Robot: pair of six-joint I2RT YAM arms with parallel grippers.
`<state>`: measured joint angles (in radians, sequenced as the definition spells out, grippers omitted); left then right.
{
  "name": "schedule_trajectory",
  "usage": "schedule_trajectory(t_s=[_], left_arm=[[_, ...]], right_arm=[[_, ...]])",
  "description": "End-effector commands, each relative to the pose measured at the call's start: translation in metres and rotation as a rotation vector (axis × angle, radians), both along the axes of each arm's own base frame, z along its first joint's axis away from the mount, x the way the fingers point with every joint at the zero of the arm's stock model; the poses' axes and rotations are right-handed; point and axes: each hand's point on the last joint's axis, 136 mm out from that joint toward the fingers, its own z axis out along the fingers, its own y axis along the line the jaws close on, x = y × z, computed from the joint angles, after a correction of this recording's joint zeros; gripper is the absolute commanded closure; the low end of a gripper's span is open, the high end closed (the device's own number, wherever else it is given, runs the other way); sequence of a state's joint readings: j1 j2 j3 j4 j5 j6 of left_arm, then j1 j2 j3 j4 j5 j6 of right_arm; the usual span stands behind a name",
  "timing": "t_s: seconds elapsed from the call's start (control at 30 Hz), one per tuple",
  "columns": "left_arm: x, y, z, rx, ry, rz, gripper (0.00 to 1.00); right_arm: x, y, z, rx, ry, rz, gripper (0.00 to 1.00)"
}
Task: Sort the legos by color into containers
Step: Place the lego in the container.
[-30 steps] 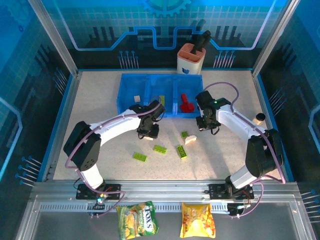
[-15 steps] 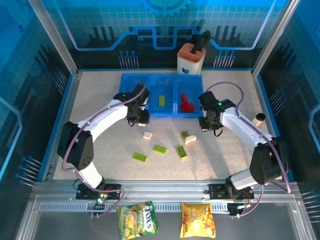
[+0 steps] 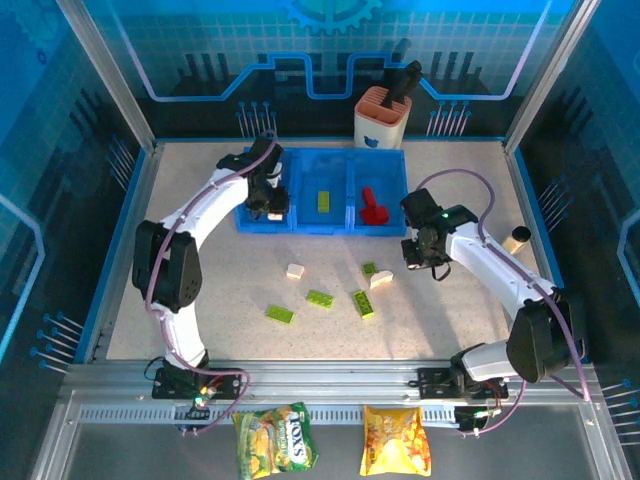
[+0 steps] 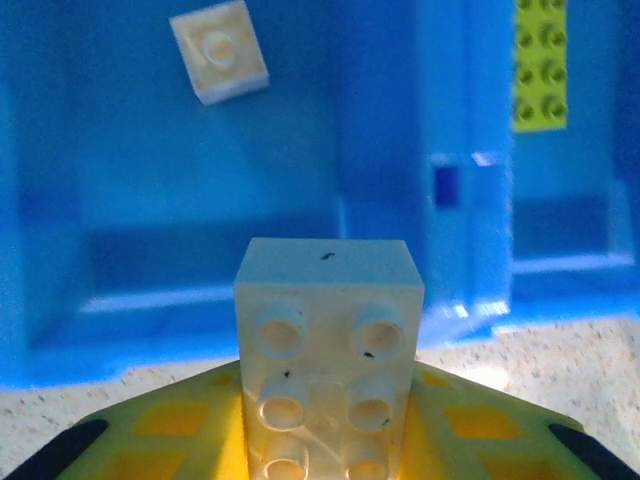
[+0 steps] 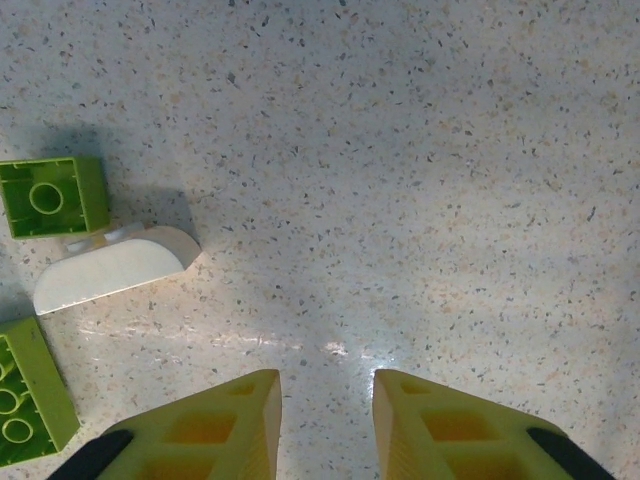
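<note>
Left gripper (image 3: 268, 205) is clamped on a cream brick (image 4: 328, 340), studs facing the wrist camera, held at the near wall of the tray's (image 3: 330, 229) left bin. A cream square (image 4: 219, 51) is seen lying inside that bin. A long lime brick (image 3: 323, 200) is lodged in the middle bin, red bricks (image 3: 374, 208) in the right bin.

Right gripper (image 5: 322, 400) is pointed down at bare table (image 3: 200, 260), just right of the loose pieces. Its jaws are set narrow, with nothing between them. Beside it, a lime square (image 5: 52, 196) is touched by a cream curved piece (image 5: 115, 265).

Also loose on the table: cream block (image 3: 295, 270), left lime brick (image 3: 280, 314), mid lime brick (image 3: 320, 297), right lime brick (image 3: 362, 303).
</note>
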<state>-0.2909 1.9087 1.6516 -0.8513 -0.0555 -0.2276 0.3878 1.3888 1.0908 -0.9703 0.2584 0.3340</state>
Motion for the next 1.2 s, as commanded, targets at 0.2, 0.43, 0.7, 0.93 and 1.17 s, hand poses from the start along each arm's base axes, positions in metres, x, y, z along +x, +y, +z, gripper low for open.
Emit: schedule_trajectory(t_s=[0.2,0.43,0.7,0.93,1.17], left_arm=[[0.044,0.026,-0.005,0.008,-0.01,0.067,0.63],[0.058,0.038,-0.034,0.07,0.026,0.105,0.63],[0.055,0.043,-0.072,0.089,0.097,0.131,0.62],[0.05,0.042,-0.092,0.069,0.136,0.137,0.6],[0.048,0.036,-0.094,0.036,0.142,0.13,0.57]], right_arm=[[-0.011,-0.002,0.002,-0.017,0.007,-0.012,0.68],[-0.012,-0.001,0.0,-0.021,0.014,-0.008,0.68],[-0.014,-0.001,0.0,-0.03,0.02,-0.003,0.68],[-0.015,-0.003,0.0,-0.036,0.024,-0.003,0.68],[-0.014,0.0,0.001,-0.032,0.021,-0.001,0.68]])
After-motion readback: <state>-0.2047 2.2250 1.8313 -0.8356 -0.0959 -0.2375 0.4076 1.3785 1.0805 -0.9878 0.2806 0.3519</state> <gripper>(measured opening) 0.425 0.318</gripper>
